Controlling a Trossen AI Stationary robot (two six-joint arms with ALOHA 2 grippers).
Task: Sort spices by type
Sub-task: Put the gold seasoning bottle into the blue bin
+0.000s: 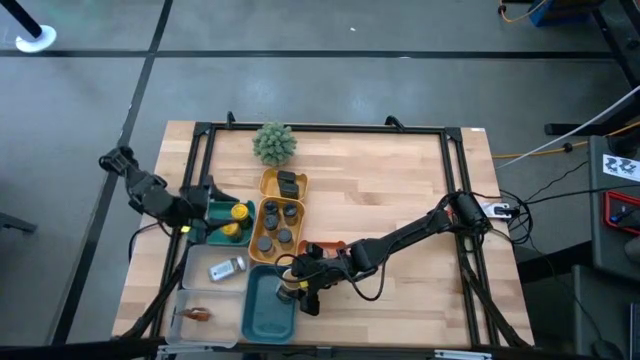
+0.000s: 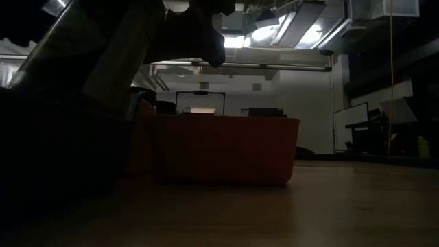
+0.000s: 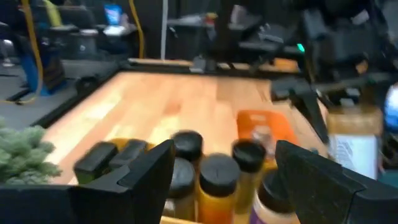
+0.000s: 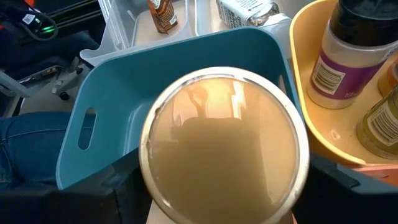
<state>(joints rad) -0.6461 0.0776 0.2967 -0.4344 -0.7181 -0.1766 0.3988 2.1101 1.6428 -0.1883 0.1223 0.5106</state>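
My right gripper [image 1: 293, 288] is shut on a glass jar of tan spice [image 4: 224, 143] above the teal tray's [image 1: 268, 312] far end. Its round tan end faces the right wrist camera. The left wrist view shows that jar [image 3: 353, 140] with a white label. Several dark-capped jars [image 1: 278, 222] stand in the yellow tray [image 1: 262, 200], and two black boxes in a small yellow tray behind it. My left gripper [image 1: 207, 215] is open over the green tray [image 1: 215, 208], beside two yellow-capped bottles [image 1: 237, 214]. A bottle [image 1: 228, 268] and a brown packet [image 1: 197, 314] lie in the white tray. My right gripper pinches the tan jar by its sides [image 4: 149, 180], one finger [image 4: 118, 193] on each side, coming from above and slanting from the table's right. The jar is lifted clear over the teal tray [image 4: 112, 81]. The jar hides where the pads touch it.
An orange tray [image 1: 325, 246] sits just right of the yellow tray, under my right arm, and fills the middle of the low view [image 2: 219, 147]. A fuzzy green plant [image 1: 274, 143] stands at the far edge. Bare wood lies to the right [image 1: 400, 180].
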